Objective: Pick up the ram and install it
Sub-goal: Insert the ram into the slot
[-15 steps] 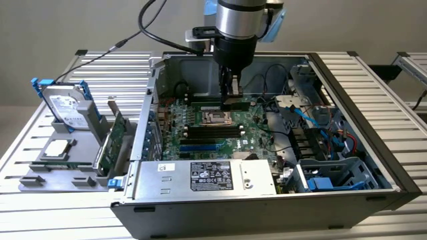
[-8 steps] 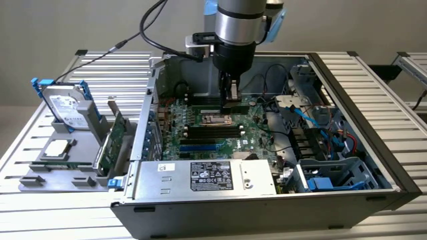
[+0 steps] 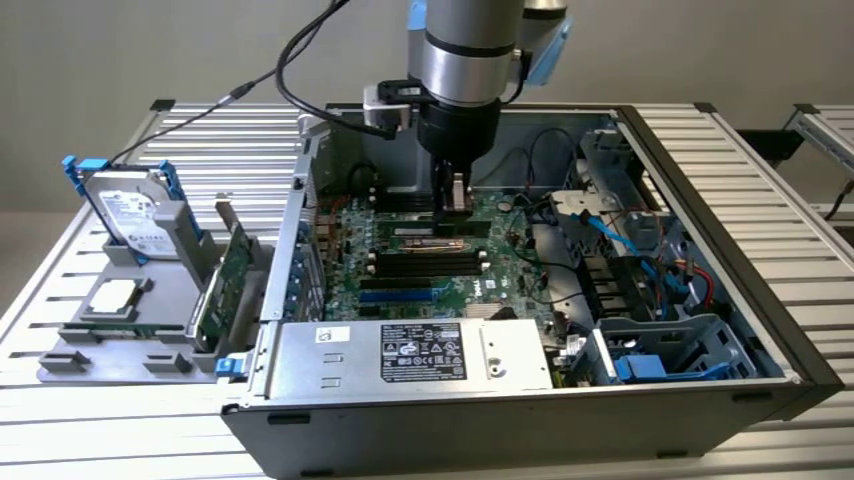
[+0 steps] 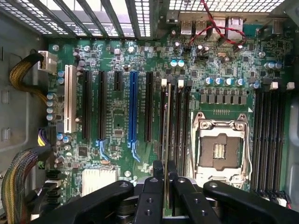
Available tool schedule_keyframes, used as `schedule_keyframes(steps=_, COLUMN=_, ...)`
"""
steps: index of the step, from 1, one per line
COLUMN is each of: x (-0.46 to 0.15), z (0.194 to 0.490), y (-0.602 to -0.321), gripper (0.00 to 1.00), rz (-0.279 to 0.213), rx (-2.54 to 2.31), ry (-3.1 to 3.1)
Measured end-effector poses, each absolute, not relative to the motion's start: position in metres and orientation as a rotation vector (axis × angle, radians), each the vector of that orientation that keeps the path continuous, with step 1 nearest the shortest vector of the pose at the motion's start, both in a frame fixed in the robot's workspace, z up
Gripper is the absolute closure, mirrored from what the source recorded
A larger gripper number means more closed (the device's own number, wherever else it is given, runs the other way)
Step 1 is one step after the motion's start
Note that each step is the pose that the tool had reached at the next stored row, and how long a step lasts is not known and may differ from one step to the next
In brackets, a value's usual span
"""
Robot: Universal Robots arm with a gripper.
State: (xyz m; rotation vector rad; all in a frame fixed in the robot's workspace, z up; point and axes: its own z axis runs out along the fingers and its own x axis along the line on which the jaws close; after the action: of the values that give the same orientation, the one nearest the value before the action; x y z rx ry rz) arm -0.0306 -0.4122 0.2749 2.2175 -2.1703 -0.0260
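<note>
Hand [image 3: 454, 212] gripping the ram [image 4: 167, 122] over the board's slots

At the exterior view's left, a hard drive [image 3: 134, 212] and a green card [image 3: 230, 272] are standing parked in a grey rack [image 3: 80, 358] on the counter [image 3: 134, 440]. Inside the open case [image 3: 507, 432], the hand is pinching the ram edge-on, fingers nearly shut on it. It is lining the stick up with the long black slots [image 4: 180, 130], likely for a straight push down.

The fingers [image 4: 158, 170] hide part of the ram [image 4: 167, 126].

Robotics lab, open computer case [image 3: 534, 430], robot arm [image 3: 467, 50]
</note>
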Motion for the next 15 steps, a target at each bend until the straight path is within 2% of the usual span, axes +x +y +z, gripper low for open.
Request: schedule_keyframes(steps=15, x=-0.031, z=0.248, y=-0.412, gripper=0.85, rz=-0.026, rx=2.217, ry=-2.170)
